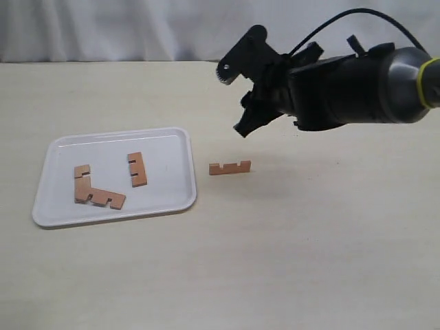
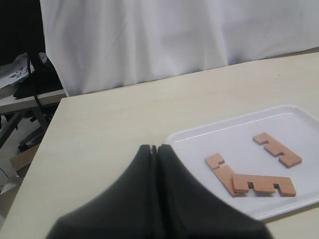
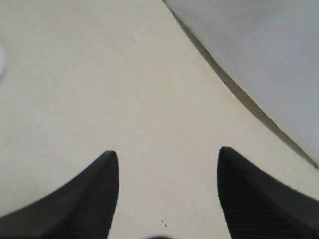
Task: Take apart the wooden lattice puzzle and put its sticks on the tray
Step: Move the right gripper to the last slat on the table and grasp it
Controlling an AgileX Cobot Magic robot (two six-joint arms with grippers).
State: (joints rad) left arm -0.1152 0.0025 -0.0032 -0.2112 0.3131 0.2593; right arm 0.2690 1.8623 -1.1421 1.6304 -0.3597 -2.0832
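While three sticks [image 1: 103,184] fill tray [image 1: 172,141], fourth stick [image 1: 229,167] lies beside.

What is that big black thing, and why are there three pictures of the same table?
It is a robot arm with a pinching hand, the right gripper, hanging open and empty above the table. One picture looks at the whole scene. The other two come from cameras on the robot's wrists. The left gripper is closed on nothing. Three wooden sticks lie on the white tray. A fourth stick lies on the table beside the tray.
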